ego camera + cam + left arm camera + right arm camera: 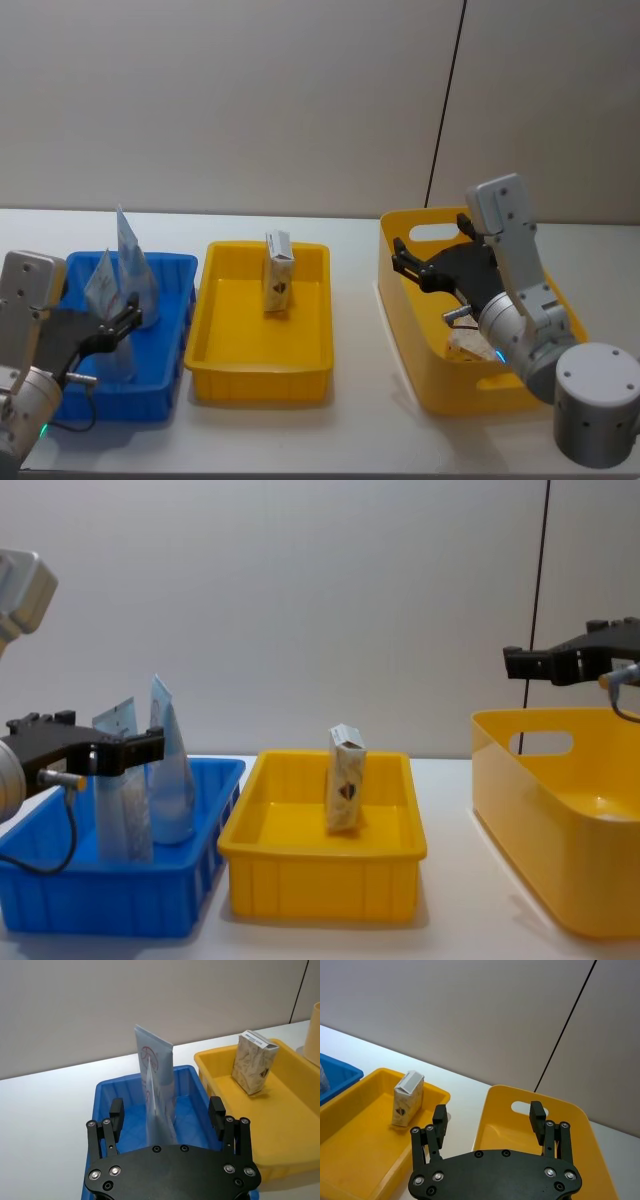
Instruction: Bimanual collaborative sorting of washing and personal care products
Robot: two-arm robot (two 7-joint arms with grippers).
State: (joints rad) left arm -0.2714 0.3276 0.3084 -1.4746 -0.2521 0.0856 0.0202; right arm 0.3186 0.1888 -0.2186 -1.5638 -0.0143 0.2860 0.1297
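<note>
A: Row on the white desk (350,440), left to right?

B: Blue rectangular plastic bin (120,405), shallow yellow plastic tray (260,385) just beside it, tall yellow plastic basket (430,370) rightmost, set apart.

A: Contents?

B: Bin: shorter pale-blue plastic pouch (105,285) upright, taller pale-blue plastic pouch (130,260) just behind it. Tray: cream paper carton (279,275) upright in the far half. Basket: cream packet (468,345) on the floor, near end, partly hidden.

A: Arms?

B: Left end effector (115,325) over the bin's near end, shorter pouch just ahead. Right end effector (400,258) above the basket's far left rim.
</note>
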